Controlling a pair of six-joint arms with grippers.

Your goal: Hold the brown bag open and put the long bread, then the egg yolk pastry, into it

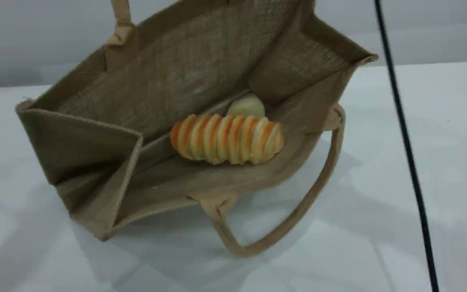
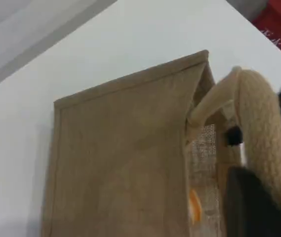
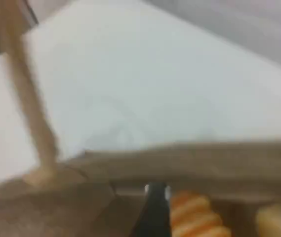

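Brown bag [image 1: 185, 81] lies tilted on the white table [image 1: 440, 142], mouth gaping toward the scene camera, far wall raised, near wall sagging onto the table. Side gussets fold inward at both ends.

Long bread [image 1: 227, 138] rests crosswise inside the bag, on the lower wall near the bottom seam. Orange and pale stripes clear. Egg yolk pastry [image 1: 246, 106] sits just behind the bread, touching or nearly touching it, tucked against the fold of the bag's bottom.

Near handle [image 1: 298, 211] of the bag droops in a loop onto the table in front of the mouth. Far handle [image 1: 121, 16] runs straight up out of the scene view's top edge.

Left wrist view: left gripper [image 2: 259, 202] at the bottom right, jaws pressed together on the thick rope-like far handle, which arches over the dark fingertip. Bag's outer wall fills the view below it; a sliver of orange bread shows through the open mouth.

Right wrist view, blurred: right gripper [image 3: 155, 212] over the bag's mouth, one dark fingertip visible, nothing between the fingers that can be made out; jaws spread wide. Bread and pastry lie just right of the tip, inside the bag.

Thin black cable [image 1: 408, 154] crosses the scene view right of the bag.
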